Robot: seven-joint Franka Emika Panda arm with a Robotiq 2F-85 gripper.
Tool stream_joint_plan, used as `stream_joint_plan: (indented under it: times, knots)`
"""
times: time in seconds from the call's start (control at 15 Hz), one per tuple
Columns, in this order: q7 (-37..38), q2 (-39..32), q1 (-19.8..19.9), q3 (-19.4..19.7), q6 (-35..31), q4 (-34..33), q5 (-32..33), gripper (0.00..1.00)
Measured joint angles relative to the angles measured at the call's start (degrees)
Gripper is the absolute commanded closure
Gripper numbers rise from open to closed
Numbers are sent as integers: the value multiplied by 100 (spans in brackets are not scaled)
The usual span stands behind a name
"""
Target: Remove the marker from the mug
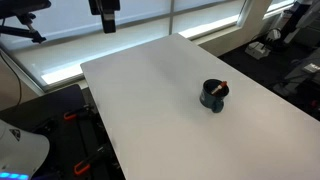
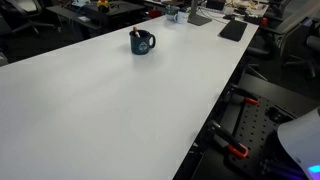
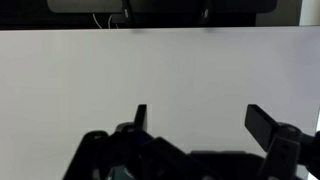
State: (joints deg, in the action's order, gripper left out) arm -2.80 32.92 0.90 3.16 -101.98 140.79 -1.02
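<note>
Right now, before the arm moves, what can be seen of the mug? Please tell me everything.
The mug is small, squat and round, dark teal-blue, with a dark inside and a side handle. Its material is too small to tell. It stands upright on the white table. The red-orange marker leans inside it, one end sticking out above the rim. Nothing else touches it.

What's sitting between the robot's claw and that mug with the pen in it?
Nothing visible. Only bare white table lies between the gripper, hanging near one end, and the mug, with the marker poking out of its top.
</note>
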Motion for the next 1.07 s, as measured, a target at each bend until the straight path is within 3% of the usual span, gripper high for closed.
stream_joint_plan:
  times: [0.67, 1.07]
  knots:
    - [0, -1, 0, 0, -53, 2, 0, 0]
    - [-508, -308, -31, 4, -1688, -109, -15, 1]
